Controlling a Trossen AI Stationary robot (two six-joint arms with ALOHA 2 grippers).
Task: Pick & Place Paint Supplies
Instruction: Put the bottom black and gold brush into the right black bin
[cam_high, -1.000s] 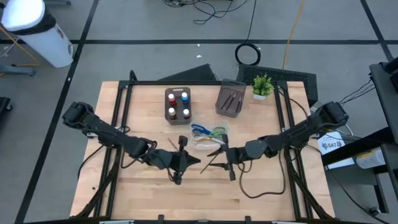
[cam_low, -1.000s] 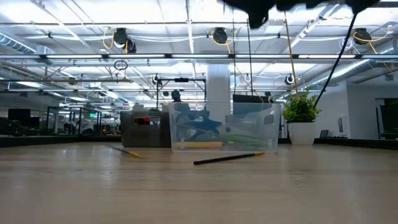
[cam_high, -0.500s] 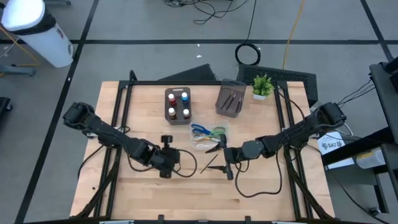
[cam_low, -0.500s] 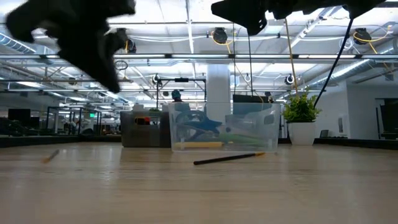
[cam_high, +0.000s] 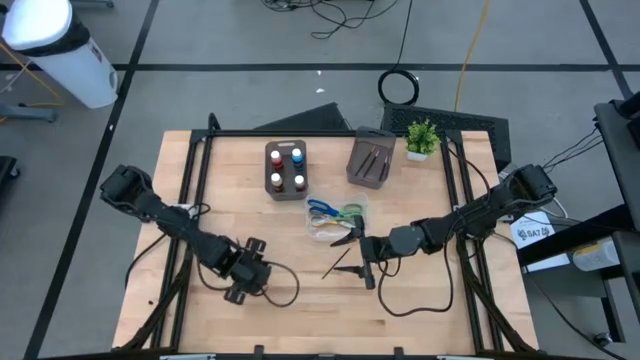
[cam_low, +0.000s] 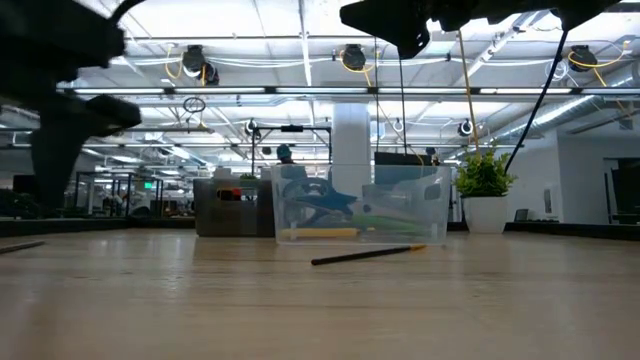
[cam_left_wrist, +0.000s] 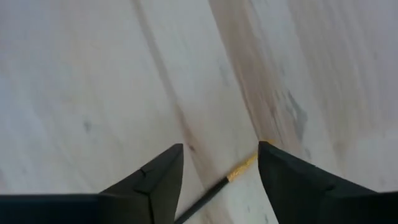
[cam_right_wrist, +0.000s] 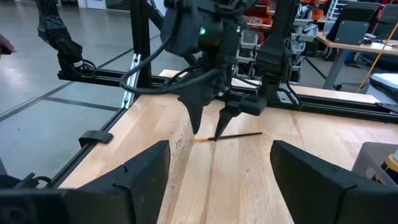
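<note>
On the left side of the wooden tabletop, the left pincer is low over the front-left area, pointing down. Its two dark fingers stand apart, open, with a thin dark brush lying on the wood between them, its yellow end showing; the fingers are not closed on it. The right wrist view shows the same brush flat on the wood under those fingers.

Toward the back, a dark grey tray holds four small paint bottles with red, blue and pale caps. In front of it and a little to the right, a clear plastic box holds scissors with blue and green handles. Behind that box, a second dark grey tray has thin brushes in it, and a small potted plant stands just beside it to the right.

Near the middle, a second dark brush lies loose on the wood, in front of the clear box. The right pincer hangs just beside it, its fingers spread wide and holding nothing.
</note>
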